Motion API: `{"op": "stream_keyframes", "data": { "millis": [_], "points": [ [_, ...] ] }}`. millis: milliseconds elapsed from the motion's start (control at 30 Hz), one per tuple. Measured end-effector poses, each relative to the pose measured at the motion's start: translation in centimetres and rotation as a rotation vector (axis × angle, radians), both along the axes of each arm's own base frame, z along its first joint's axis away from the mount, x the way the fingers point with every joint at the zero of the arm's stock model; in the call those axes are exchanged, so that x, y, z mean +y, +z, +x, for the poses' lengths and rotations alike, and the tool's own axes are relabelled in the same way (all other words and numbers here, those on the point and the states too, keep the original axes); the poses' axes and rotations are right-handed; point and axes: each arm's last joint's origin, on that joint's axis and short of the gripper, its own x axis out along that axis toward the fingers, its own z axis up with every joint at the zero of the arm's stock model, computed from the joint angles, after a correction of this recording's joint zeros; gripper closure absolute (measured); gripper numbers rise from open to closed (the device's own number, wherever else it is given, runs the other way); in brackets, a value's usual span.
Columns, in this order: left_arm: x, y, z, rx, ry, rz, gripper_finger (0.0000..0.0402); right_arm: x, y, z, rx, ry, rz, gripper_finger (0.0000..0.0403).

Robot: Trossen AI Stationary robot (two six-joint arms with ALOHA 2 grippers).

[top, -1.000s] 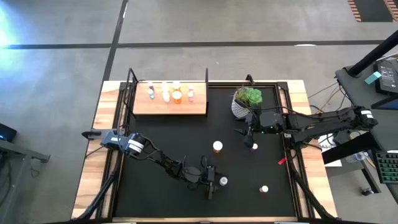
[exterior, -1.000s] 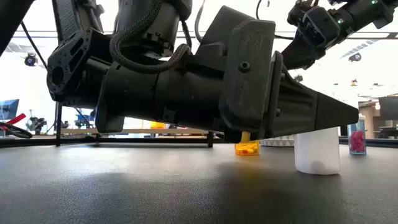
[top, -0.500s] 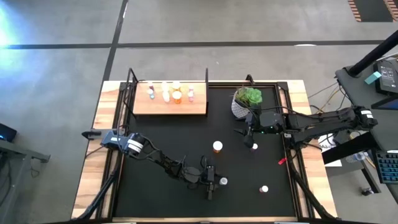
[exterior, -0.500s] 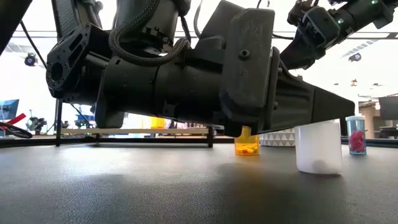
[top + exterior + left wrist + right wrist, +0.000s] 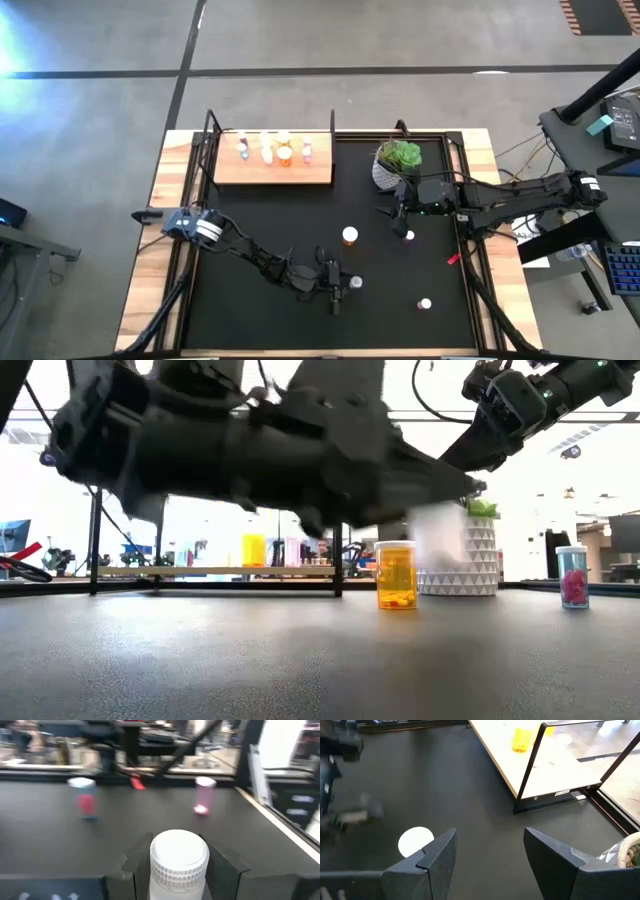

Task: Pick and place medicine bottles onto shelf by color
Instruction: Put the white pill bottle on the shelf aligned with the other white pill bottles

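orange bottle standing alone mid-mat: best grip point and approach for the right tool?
Take the orange bottle from straight above, fingers closing across the body just under the white cap. It stands upright with open mat all round, so a top-down approach looks safest. The right tool hangs open nearby over a white-capped bottle; the left tool is shut on a white bottle.

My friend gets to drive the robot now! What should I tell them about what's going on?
Left tool: shut on a white bottle, near the mat's front middle.
Right tool: open, hovering above a white-capped bottle beside the plant pot.
Done: four bottles stand on the shelf.
Left: the held bottle, the orange bottle mid-mat, the one under the right tool, and a pink one front right.
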Motion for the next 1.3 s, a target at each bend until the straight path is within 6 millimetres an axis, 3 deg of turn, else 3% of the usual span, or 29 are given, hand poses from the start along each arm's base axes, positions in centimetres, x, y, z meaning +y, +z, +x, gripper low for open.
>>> {"op": "stream_keyframes", "data": {
  "millis": [200,400,533,633,867,1067,1300],
  "points": [
    [2.9,2.2,-5.0,0.014,0.291,0.003,0.0272,0.0,0.0,0.0,0.0,0.0,0.0,0.0181],
    [6.4,2.7,-10.9,0.0,0.682,-0.046,0.0272,0.0,0.0,0.0,0.0,0.0,0.0,0.0181],
    [8.2,3.1,-13.4,-0.022,0.91,-0.015,0.0272,0.0,0.0,0.0,0.0,0.0,0.0,0.0181],
    [9.8,3.3,-14.2,-0.04,1.084,0.003,0.0272,0.0,0.0,0.0,0.0,0.0,0.0,0.0181],
    [14.3,3.5,-13.9,-0.054,1.33,0.014,0.0272,0.0,0.0,0.0,0.0,0.0,0.0,0.0181],
    [17.4,3.1,-13.7,-0.001,1.372,0.046,0.0272,0.0,0.0,0.0,0.0,0.0,0.0,0.0181],
    [19.7,2.0,-14.1,0.043,1.413,0.032,0.0272,0.0,0.0,0.0,0.0,0.0,0.0,0.0181]
  ]
}}
